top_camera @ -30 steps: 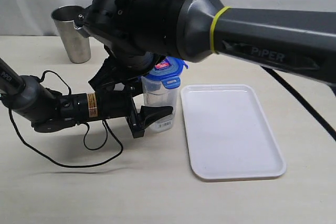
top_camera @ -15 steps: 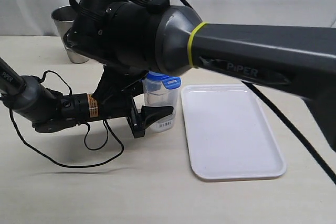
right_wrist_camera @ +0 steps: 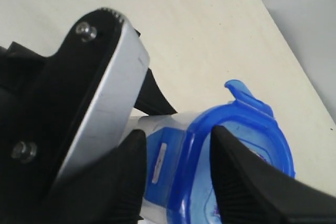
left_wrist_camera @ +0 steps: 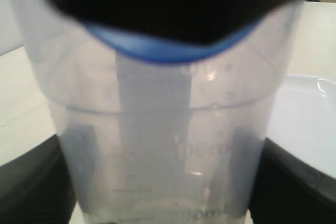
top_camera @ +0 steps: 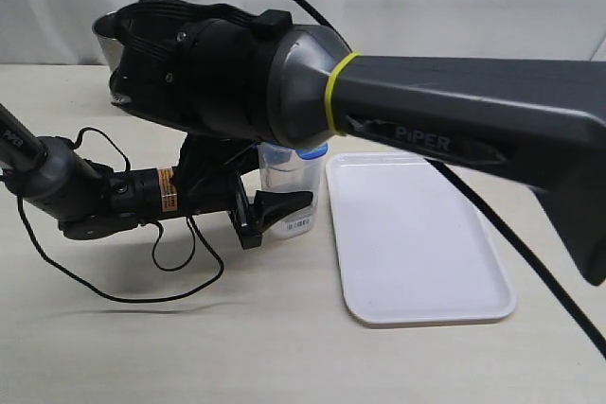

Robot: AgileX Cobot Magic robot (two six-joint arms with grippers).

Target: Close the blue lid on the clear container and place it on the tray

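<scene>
The clear container (top_camera: 287, 188) stands upright just left of the tray (top_camera: 417, 234), with my left gripper (top_camera: 272, 212) shut on its lower part. In the left wrist view the container (left_wrist_camera: 168, 145) fills the frame between two black fingers (left_wrist_camera: 31, 182), with the blue lid (left_wrist_camera: 157, 48) on top. My right arm hangs over it, so only a sliver of the lid (top_camera: 313, 151) shows in the exterior view. In the right wrist view my right gripper (right_wrist_camera: 178, 177) straddles one side flap and the rim of the lid (right_wrist_camera: 252, 129), its fingers close against both.
The white tray's rim (left_wrist_camera: 315, 85) lies right beside the container. The rim of a steel tumbler (top_camera: 102, 24) peeks out behind my right arm at the back left. A black cable (top_camera: 142, 290) loops on the table under my left arm.
My right arm has turned its gripper in place over the container, now hiding most of the lid and the tumbler. Its jaws have narrowed slightly. The left gripper and container have not moved.
</scene>
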